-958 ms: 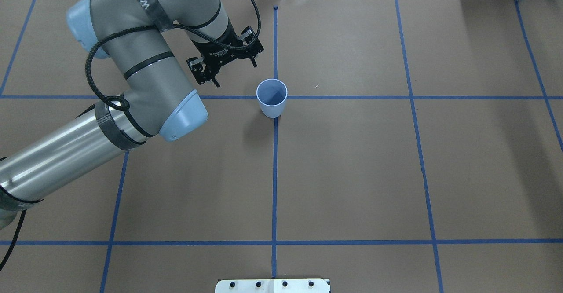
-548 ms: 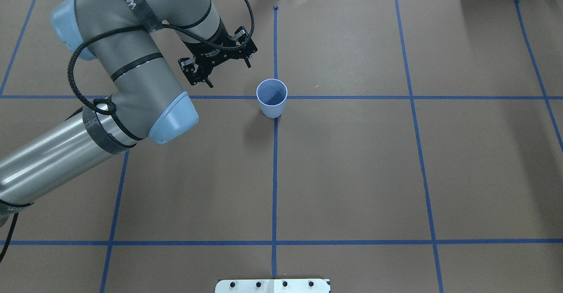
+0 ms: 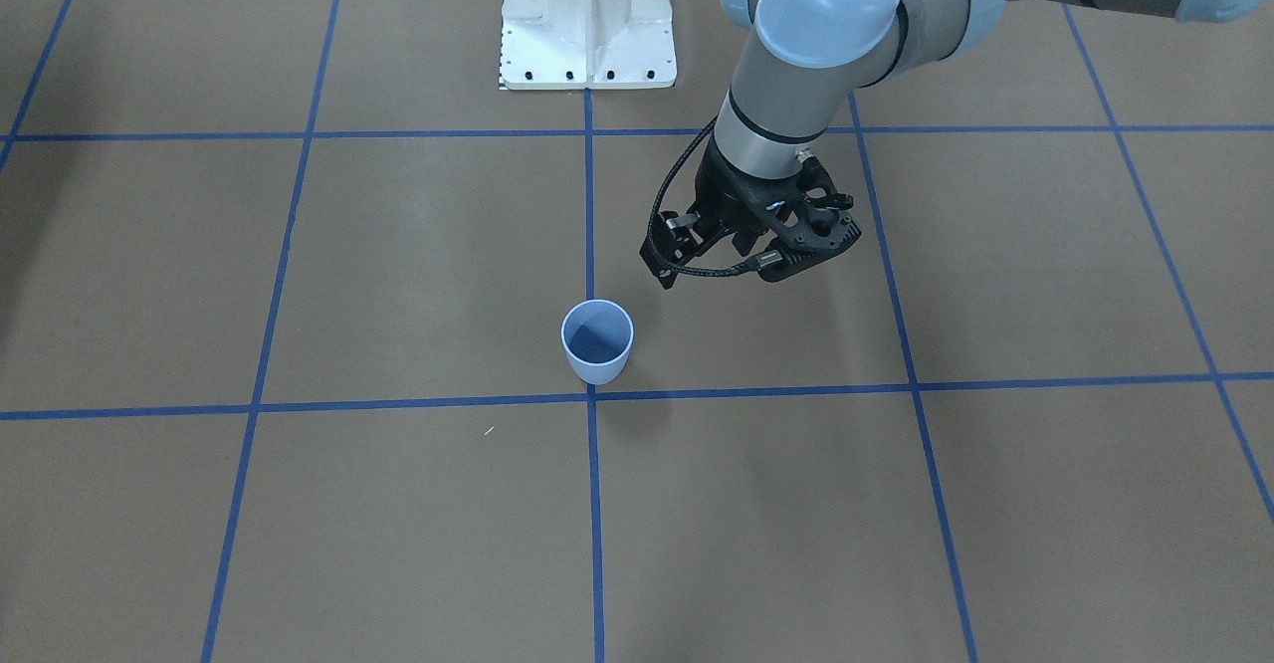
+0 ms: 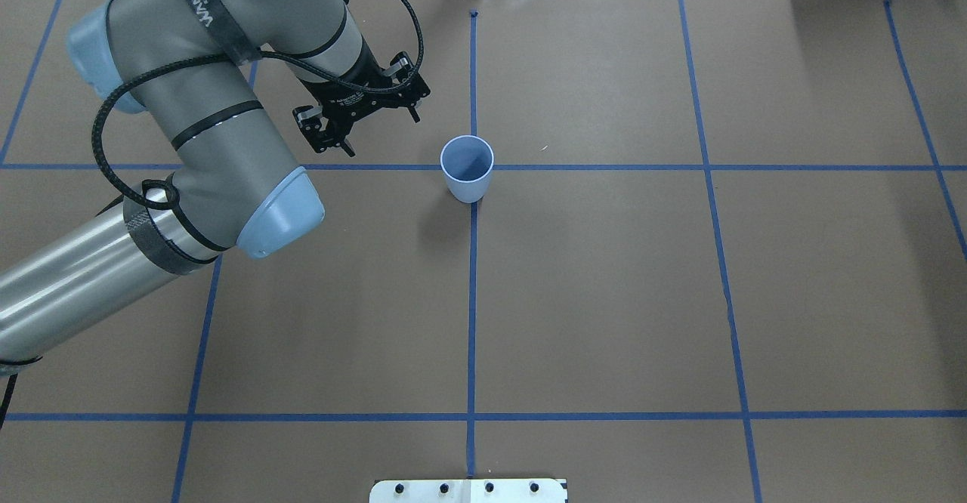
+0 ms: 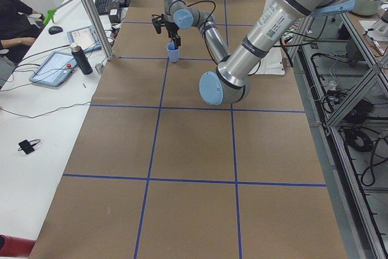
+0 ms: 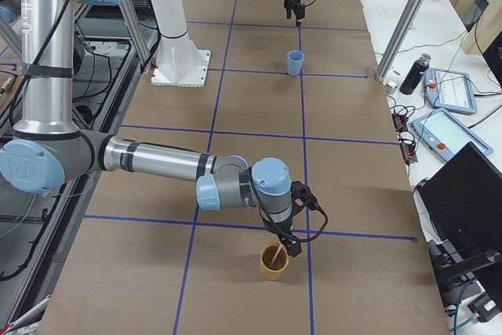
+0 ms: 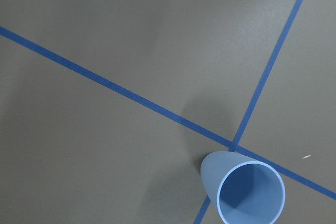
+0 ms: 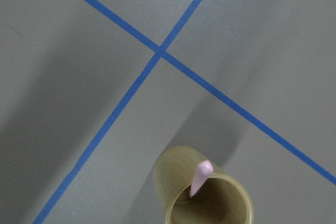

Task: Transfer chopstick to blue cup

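Observation:
The blue cup (image 4: 467, 168) stands upright on a crossing of blue tape lines; it also shows in the front view (image 3: 597, 342) and the left wrist view (image 7: 247, 195). It holds nothing. My left gripper (image 4: 380, 134) hovers open and empty to the cup's left and a little behind it, seen also in the front view (image 3: 719, 270). A pink chopstick (image 8: 200, 177) stands in a tan bamboo cup (image 6: 274, 266) at the table's far right end. My right gripper (image 6: 287, 242) sits right above that cup; it is open.
The white robot base plate (image 3: 587, 21) stands at the table's near edge, between the arms. Blue tape lines grid the brown table. A metal post (image 6: 408, 17), a black bottle (image 6: 412, 74) and tablets (image 6: 449, 88) stand on the white desk beyond the table's far edge.
My left gripper has moved left and slightly toward the table's near edge, away from the blue cup, staying open. The cup has not moved.

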`<state>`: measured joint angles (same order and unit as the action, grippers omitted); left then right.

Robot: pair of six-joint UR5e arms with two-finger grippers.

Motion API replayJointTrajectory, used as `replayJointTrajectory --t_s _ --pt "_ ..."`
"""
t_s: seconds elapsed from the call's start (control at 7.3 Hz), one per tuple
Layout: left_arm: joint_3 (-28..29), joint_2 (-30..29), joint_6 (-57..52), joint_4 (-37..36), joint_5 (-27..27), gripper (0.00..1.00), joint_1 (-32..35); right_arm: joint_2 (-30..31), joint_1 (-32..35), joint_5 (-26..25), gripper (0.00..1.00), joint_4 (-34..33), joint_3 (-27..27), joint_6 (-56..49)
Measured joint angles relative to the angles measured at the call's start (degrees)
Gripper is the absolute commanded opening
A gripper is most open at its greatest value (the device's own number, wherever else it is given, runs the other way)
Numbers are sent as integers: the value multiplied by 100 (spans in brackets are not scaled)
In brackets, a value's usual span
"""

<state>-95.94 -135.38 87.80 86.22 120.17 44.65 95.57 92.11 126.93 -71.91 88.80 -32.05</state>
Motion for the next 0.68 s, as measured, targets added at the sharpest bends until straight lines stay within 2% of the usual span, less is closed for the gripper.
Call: replayJointTrajectory --t_s 0.41,0.55,0.68 --pt "-1 18 0 0 -18 99 0 -39 0 343 98 704 -75 163" --pt "1 31 -2 0 -24 99 0 -31 0 413 95 929 -124 239" --pt "3 41 -4 0 -29 99 0 -12 0 474 87 1032 -187 269"
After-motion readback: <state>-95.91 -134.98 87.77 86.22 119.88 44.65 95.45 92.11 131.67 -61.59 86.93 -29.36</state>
